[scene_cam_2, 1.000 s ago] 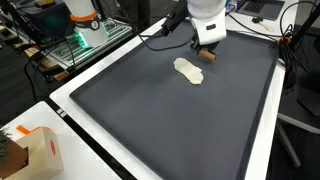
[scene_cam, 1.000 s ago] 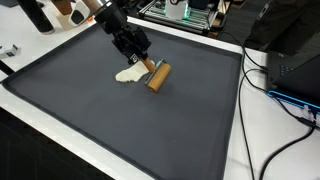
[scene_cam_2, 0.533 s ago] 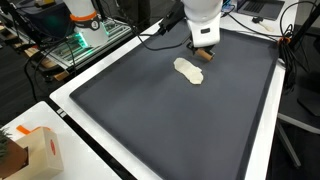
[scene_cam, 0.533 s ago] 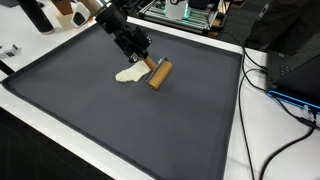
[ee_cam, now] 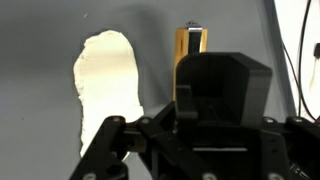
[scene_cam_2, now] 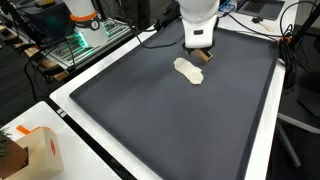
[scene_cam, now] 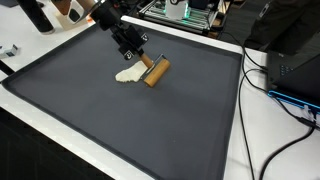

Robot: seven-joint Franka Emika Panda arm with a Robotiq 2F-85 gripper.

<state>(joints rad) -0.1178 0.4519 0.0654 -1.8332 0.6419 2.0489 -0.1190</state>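
A short brown wooden hand roller (scene_cam: pixel 155 72) lies low over the dark grey mat (scene_cam: pixel 130 130). My gripper (scene_cam: pixel 140 62) is shut on its near end. Just beside it, a flat cream-coloured oval piece (scene_cam: pixel 126 74) lies on the mat and is not held. The gripper (scene_cam_2: pixel 198 47), the brown roller (scene_cam_2: pixel 200 56) and the cream piece (scene_cam_2: pixel 188 70) appear in both exterior views. In the wrist view the brown roller (ee_cam: pixel 190 45) sticks out beyond the black gripper (ee_cam: pixel 192 72), with the cream piece (ee_cam: pixel 105 85) to its left. The fingertips are hidden by the gripper body.
The mat lies on a white table (scene_cam: pixel 236 110). Cables (scene_cam: pixel 275 85) and dark equipment (scene_cam: pixel 290 40) lie off one side. A robot arm's base and a rack (scene_cam_2: pixel 80 40) stand at the far edge. A cardboard box (scene_cam_2: pixel 28 150) sits at a corner.
The gripper has shifted a little across the mat toward the cream piece, carrying the brown roller with it. The cream piece has stayed put.
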